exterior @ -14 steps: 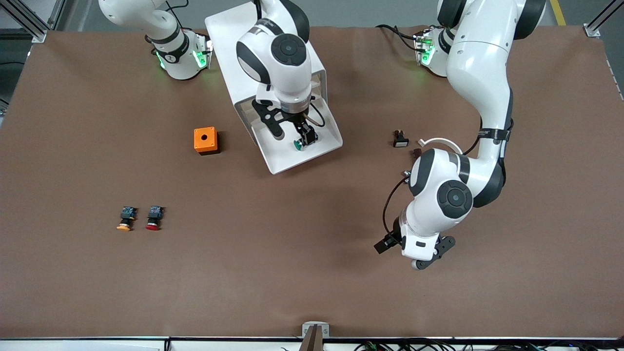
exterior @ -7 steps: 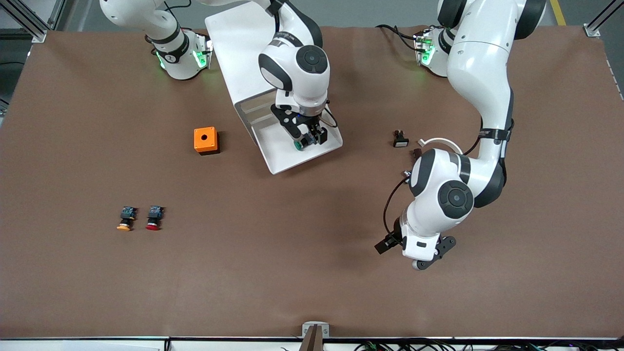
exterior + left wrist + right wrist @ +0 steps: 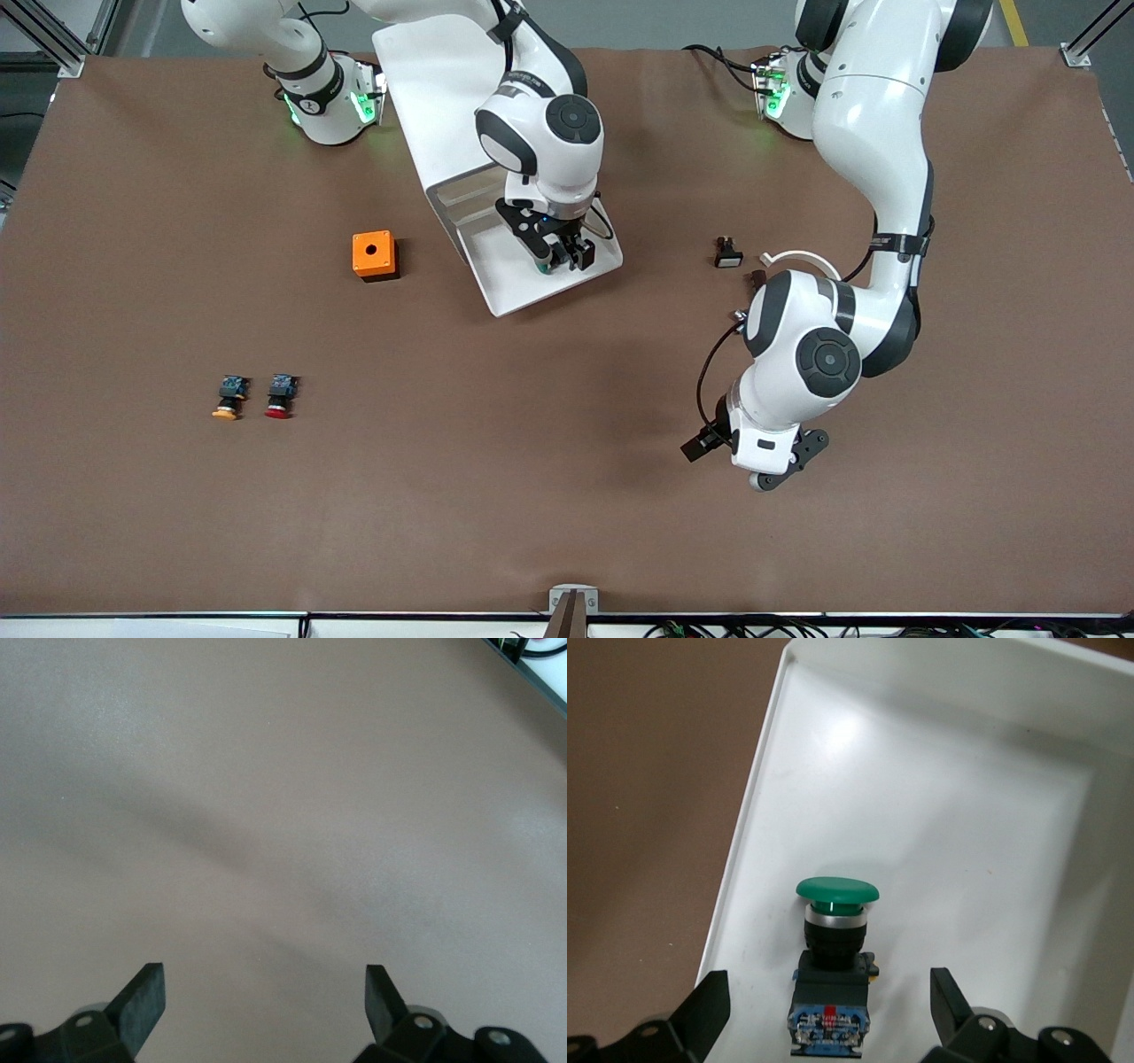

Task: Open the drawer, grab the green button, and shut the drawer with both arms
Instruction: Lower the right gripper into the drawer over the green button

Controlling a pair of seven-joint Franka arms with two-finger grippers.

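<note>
Here the drawer [image 3: 532, 270] stands pulled out of the white cabinet [image 3: 443, 97], its tray floor open to view, and the button [image 3: 831, 961] lies on its side on that floor, close to the drawer's cream front. The right gripper [image 3: 558, 257] hangs directly over the button inside the drawer, jaws spread wide with nothing between them; in the right wrist view the green cap and the black-and-blue body sit between the two fingertips [image 3: 709, 1014], about midway.

The button looks small, light and rigid, a hard plastic part that should not deform under a pinch. Its domed green cap is smooth and rounded, so I judge it a poor place to grip: the fingers could slide off. The squarer black-and-blue body offers flat sides, and closing across those seems the safer hold. Because it lies loose on a slick white tray, a glancing touch might skate it toward the drawer wall.

The left gripper [image 3: 780, 465] waits over bare table [image 3: 532, 496], well apart from the drawer and toward the left arm's end, its jaws also wide and empty.

An orange box [image 3: 373, 255] sits on the table beside the drawer, toward the right arm's end.
</note>
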